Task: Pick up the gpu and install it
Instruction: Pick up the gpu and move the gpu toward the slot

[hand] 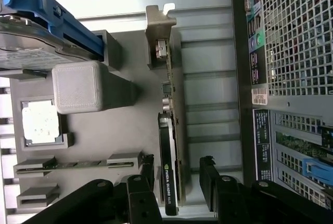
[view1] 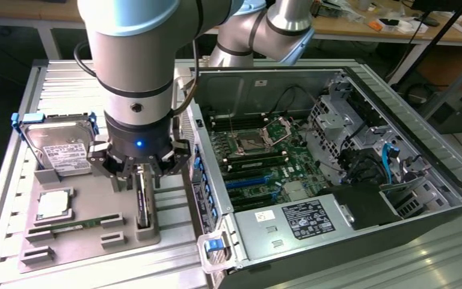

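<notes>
Currently the end effector [view1: 141,179] hangs over the gray tray [view1: 94,201] with its jaws spread wide, holding nothing. Its black fingers [hand: 148,172] straddle the gpu [hand: 169,146], one on each flat side. The finger nearer the computer case [view1: 273,71] stands clear of the card; contact on the other side cannot be judged.

The gpu stands on its long edge in a slot along the tray's case-side edge, with its silver bracket [hand: 157,26] at the end away from the end effector.

Also on the tray:
- a hard drive [view1: 55,144] with blue handles lies at the bracket-side end, away from the case;
- a processor chip [view1: 55,205] sits in a square pocket mid-tray;
- a green memory stick [view1: 69,226] stands on edge just beside the chip.

The tray rests on a ribbed metal surface [view1: 62,78]. The open case sits just beside the tray, its motherboard [view1: 255,156] exposed.
</notes>
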